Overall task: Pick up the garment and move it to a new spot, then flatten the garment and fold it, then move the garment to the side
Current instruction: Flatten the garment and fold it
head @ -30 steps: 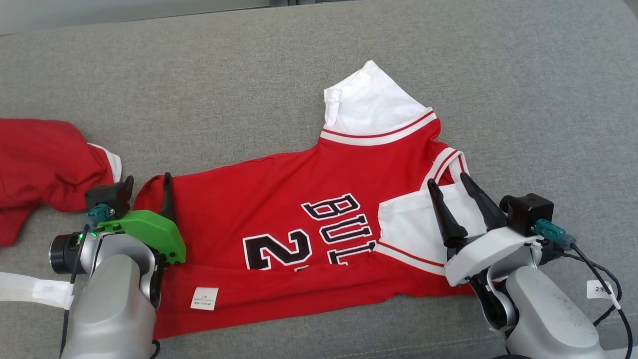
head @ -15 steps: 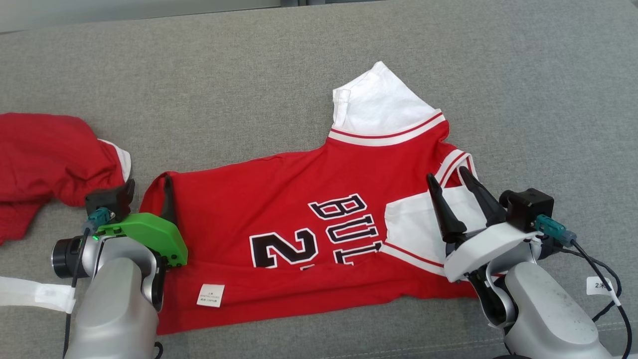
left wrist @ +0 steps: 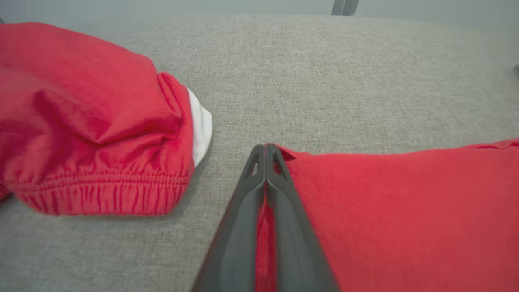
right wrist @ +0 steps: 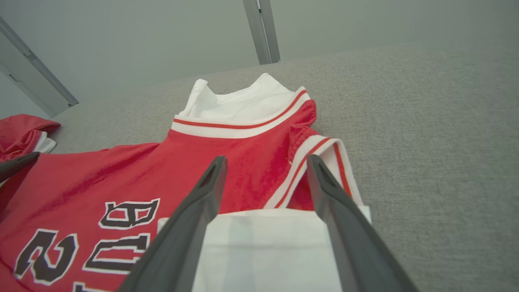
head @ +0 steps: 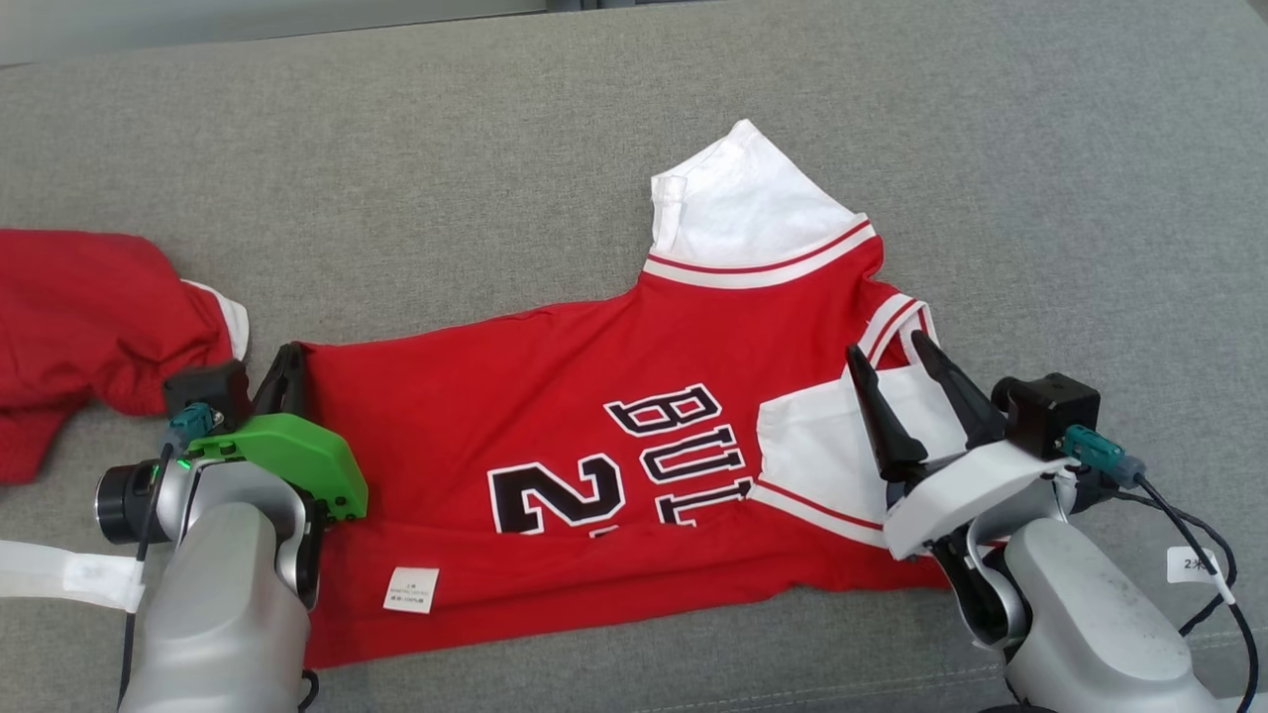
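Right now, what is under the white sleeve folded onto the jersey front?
The white sleeve lies on the red jersey, over the end of its black lettering. The letters beneath are covered; the right gripper is open over it.

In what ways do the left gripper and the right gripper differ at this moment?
The left gripper is shut on a corner of the jersey; the right gripper is open over the white sleeve, gripping nothing. The left has a green cover, the right a white cover. Both have dark fingers.
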Controlling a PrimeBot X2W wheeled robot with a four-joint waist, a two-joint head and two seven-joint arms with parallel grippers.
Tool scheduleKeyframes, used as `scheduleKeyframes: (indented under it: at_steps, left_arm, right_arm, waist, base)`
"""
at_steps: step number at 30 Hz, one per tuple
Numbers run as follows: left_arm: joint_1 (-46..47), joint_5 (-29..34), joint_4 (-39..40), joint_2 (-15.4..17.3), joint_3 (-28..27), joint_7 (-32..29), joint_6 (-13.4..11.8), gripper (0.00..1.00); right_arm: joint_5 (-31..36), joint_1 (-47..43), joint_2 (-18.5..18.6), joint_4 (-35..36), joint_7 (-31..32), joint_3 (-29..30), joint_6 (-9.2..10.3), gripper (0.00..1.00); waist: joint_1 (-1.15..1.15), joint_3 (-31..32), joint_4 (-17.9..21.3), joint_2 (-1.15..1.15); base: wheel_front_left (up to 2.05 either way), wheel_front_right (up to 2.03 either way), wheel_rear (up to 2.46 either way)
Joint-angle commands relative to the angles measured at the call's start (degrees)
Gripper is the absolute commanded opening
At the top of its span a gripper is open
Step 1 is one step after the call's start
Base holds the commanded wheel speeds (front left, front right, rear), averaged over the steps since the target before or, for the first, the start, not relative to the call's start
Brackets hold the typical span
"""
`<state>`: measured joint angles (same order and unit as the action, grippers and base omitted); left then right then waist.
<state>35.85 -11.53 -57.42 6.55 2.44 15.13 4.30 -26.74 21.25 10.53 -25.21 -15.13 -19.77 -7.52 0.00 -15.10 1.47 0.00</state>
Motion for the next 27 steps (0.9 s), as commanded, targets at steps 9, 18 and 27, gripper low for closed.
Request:
scheduleKeyframes:
  at_steps: [9, 18, 27]
  left_arm:
    - [2.6, -2.2, 0.2, 0.2, -1.7, 0.0, 1.0, 0.0]
    - [6.5, -4.8, -1.8, -1.7, -1.5, 0.0, 2.2, 0.0]
    - [10.1, -5.5, -1.5, -3.1, 1.3, 0.0, 2.7, 0.0]
  right_arm:
    - [-2.1, 7.8, 4.0, -3.0, 1.3, -0.7, 0.07, 1.0]
    - [-3.3, 22.4, 7.0, -11.8, 11.0, -4.9, 0.08, 1.0]
    - [-3.6, 33.2, 6.8, -22.9, 16.1, -5.5, 0.08, 1.0]
  waist:
    - [0.0, -1.5, -1.8, 0.0]
    - [0.0, -4.1, -5.8, 0.0]
    - [0.0, -8.2, -10.4, 0.0]
  base:
    - [0.0, 0.0, 0.0]
    - [0.0, 0.0, 0.0]
    - [0.0, 0.0, 0.0]
